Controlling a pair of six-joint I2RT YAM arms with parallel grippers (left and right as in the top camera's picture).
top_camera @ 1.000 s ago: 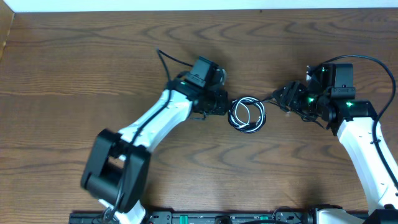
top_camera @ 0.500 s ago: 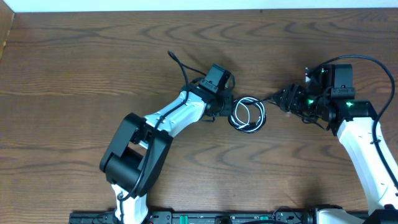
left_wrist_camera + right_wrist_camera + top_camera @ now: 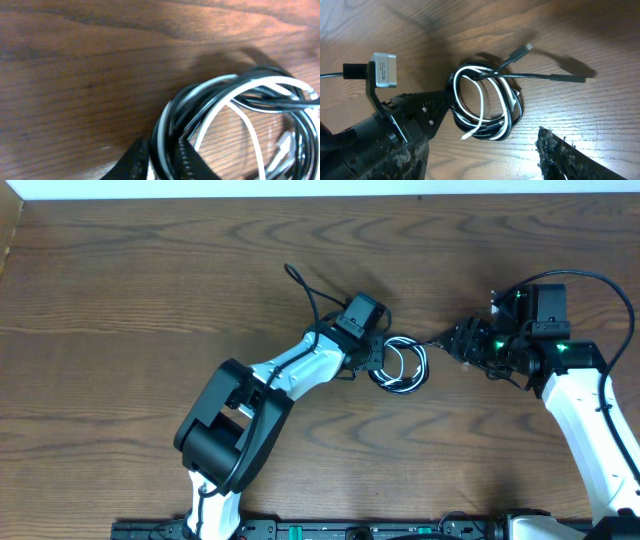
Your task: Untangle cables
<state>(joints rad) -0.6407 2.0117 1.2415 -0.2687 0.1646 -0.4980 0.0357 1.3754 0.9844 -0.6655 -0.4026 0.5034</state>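
**Left claw reaches the coil; cables still knotted together**

Overhead view of a brown wooden desk [image 3: 120,300]. The cables [image 3: 400,365] lie as one small coil just toward 3 o'clock from the desk's centre, and the coil has not shifted in the last second.

What has changed is your left arm. It has swung toward 3 o'clock, bringing the left claw [image 3: 377,360] from just beside the coil onto its 9 o'clock rim.

In the left wrist view the left claw's fingertips [image 3: 142,159] sit close on either side of a few strands. The gap between them is filled, but you cannot tell whether they are pressing yet.

Your right arm has held its place. The right claw [image 3: 452,340] is spread and empty, at the coil's 3 o'clock side, near it but apart.

The right wrist view shows the white cable [image 3: 482,107] looped inside the black cable [image 3: 512,117]. Two black plug ends [image 3: 525,48] trail free toward that claw.

No strand is separated. You are likely at the first grasp, with all the pulling apart still ahead.
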